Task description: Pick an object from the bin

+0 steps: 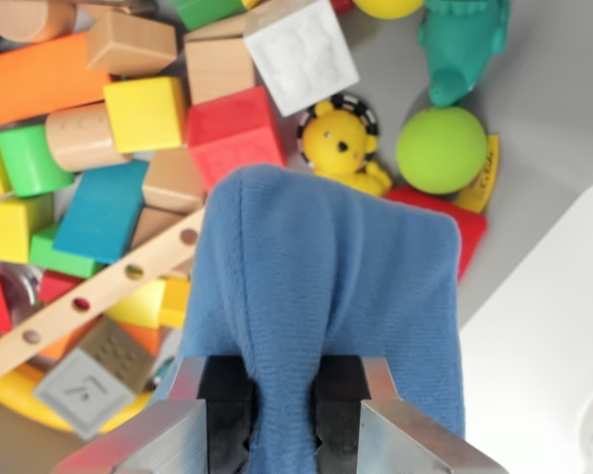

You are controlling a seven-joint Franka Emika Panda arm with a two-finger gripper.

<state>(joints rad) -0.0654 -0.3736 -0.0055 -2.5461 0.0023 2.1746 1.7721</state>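
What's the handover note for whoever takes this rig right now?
Gripper: shut on the blue cloth, which drapes from between the fingers.
Bin: wooden blocks, a yellow lion toy and a green ball lie below the cloth.
Done: cloth grasped; it looks lifted, though one view can't confirm.
Left: carry the cloth clear of the bin.

We see a blue cloth, soft and knitted-looking, pinched at its near end between the black pads of the gripper. It is bunched into a narrow fold where it is held and spreads wider toward the far side, with a rounded, draped far edge. It hangs in front of the bin, a grey floor with toys piled on its left and far side.
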